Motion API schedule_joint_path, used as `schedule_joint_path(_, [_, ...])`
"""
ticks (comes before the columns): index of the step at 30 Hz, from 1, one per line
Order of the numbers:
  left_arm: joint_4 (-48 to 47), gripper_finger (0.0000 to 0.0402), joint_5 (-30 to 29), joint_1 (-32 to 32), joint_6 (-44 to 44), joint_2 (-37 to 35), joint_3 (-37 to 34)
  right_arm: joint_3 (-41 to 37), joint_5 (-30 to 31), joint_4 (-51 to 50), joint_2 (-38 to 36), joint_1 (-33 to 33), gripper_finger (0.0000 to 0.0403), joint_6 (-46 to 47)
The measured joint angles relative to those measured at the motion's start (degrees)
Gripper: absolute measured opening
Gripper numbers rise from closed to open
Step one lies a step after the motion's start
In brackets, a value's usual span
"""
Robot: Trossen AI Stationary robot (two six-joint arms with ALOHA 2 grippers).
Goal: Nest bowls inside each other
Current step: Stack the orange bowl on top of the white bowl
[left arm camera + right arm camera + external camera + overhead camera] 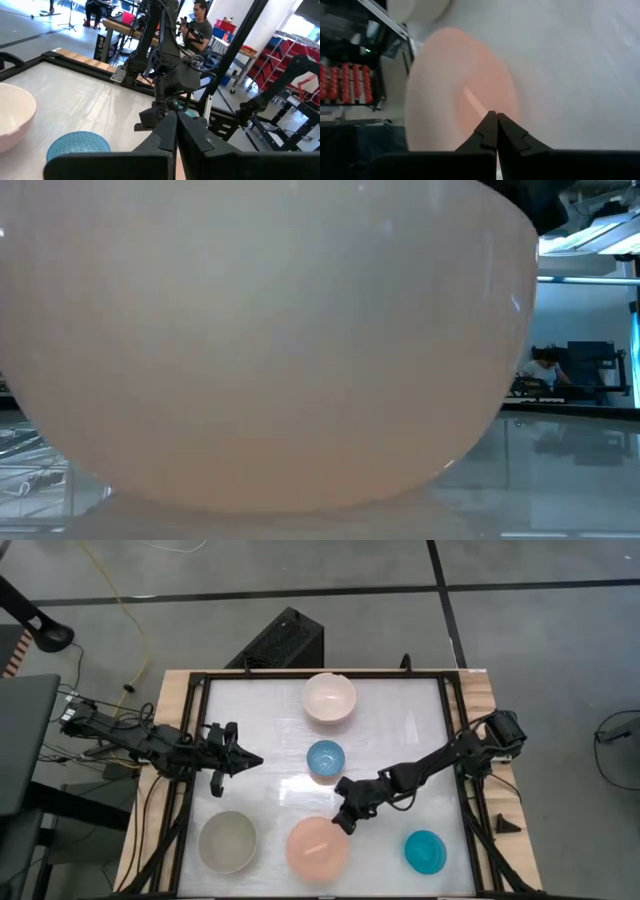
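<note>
Five bowls rest on their bases on the white table: cream-pink (329,698) at the far side, light blue (325,759) in the middle, grey-beige (228,841), salmon-pink (317,848) and teal-blue (425,851) along the near edge. My right gripper (345,824) is shut, slanting down, its tips at the salmon-pink bowl's far right rim and over its hollow (470,100). That bowl (270,340) fills the low view. My left gripper (252,761) is shut and level, above the table left of the light blue bowl (77,145), holding nothing. My right gripper's shut fingertips (490,125) stand at the salmon-pink bowl's far right rim (338,831), coming slanting down from the table's far right. I cannot tell whether they touch the rim. The bowl sits on the table.
A black frame (452,730) runs around the table top. A black box (285,640) stands beyond the far edge and a small black wedge (508,825) lies at the right edge. A person (197,22) sits in the room behind.
</note>
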Motion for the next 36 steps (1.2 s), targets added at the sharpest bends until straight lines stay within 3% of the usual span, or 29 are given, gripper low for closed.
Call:
schedule_joint_path(5, [0.0, 0.0, 0.0, 0.0, 0.0, 0.0, 0.0, 0.0, -0.2, 4.7, 0.0, -1.5, 0.002, -0.6])
schedule_joint_path(16, [0.0, 0.0, 0.0, 0.0, -0.3, 0.0, 0.0, 0.0, -0.4, 1.6, 0.0, -0.5, 0.0034, -2.1])
schedule_joint_path(29, [0.0, 0.0, -0.5, 0.0, -0.4, 0.0, 0.0, 0.0, 2.3, -0.9, 0.0, 1.8, 0.0171, -1.1])
schedule_joint_path(36, [0.1, 0.0, -0.8, 0.0, -0.4, 0.0, 0.0, 0.0, 2.3, -5.1, 0.0, 1.7, 0.0193, -0.3])
